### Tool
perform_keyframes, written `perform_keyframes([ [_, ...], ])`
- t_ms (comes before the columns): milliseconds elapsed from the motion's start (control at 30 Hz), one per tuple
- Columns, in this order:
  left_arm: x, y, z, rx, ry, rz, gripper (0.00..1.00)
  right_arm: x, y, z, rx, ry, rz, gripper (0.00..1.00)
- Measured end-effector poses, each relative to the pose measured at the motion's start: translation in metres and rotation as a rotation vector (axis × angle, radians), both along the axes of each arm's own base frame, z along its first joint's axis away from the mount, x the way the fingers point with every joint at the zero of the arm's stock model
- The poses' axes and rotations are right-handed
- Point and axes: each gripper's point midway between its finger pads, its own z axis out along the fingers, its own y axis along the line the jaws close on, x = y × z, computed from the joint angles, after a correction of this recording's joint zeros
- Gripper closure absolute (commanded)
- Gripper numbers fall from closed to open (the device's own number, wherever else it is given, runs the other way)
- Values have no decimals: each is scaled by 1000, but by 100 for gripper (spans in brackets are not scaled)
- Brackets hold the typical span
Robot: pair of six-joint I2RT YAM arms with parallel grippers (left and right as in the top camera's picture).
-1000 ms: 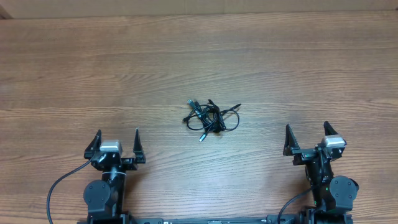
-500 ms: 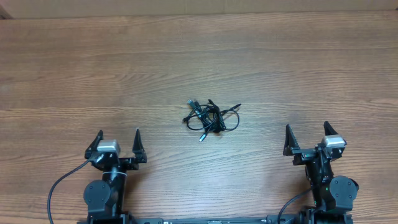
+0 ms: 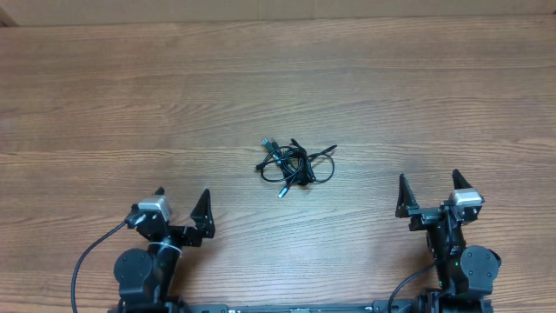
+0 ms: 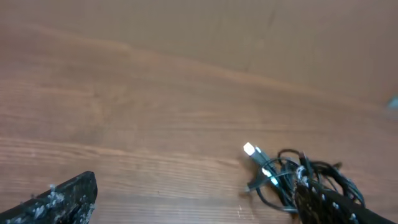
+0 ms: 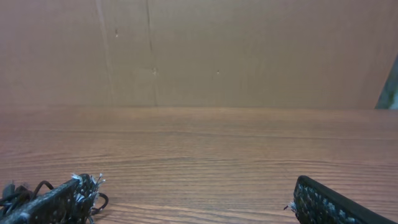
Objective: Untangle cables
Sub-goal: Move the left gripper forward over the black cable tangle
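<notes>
The cables (image 3: 295,164) are a small knot of thin black cords with plug ends, lying at the middle of the wooden table (image 3: 278,78). My left gripper (image 3: 183,195) stands open near the front edge, left of and below the knot, angled toward it. In the left wrist view the cables (image 4: 283,174) lie ahead at the right, a silver plug tip showing, partly behind my right finger; the left gripper (image 4: 193,202) holds nothing. My right gripper (image 3: 427,177) is open at the front right, apart from the knot. In the right wrist view the cables (image 5: 12,194) peek in at the far left beside the empty right gripper (image 5: 193,196).
Thick black arm cables (image 3: 82,265) loop beside the left arm base at the front edge. A brown wall (image 5: 199,50) rises behind the table's far edge.
The left gripper has swung to the right, now turned toward the knot. The right arm and the cables have not moved.
</notes>
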Motion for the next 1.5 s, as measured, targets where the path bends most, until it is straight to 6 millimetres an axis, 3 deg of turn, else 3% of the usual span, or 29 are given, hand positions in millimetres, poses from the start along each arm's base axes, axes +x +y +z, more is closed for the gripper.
perform_keyframes([
  [100,-6,-2,9,-1,28,-10,0,0,0,0,-1,0,0,0],
  [367,-15,-7,65,-5,61,-38,0,0,0,0,0,0,0,0],
  [467,-16,-8,76,5,130,-47,0,0,0,0,0,-1,0,0],
  [833,8,-9,112,18,418,-85,0,0,1,0,-1,0,4,0],
  [1133,34,-15,112,54,569,-154,1,0,1,0,0,0,4,0],
  [1367,60,-60,97,177,620,-362,0,0,1,0,0,0,4,0],
  [1500,69,-95,72,282,659,-518,0,0,1,0,0,-1,4,0],
])
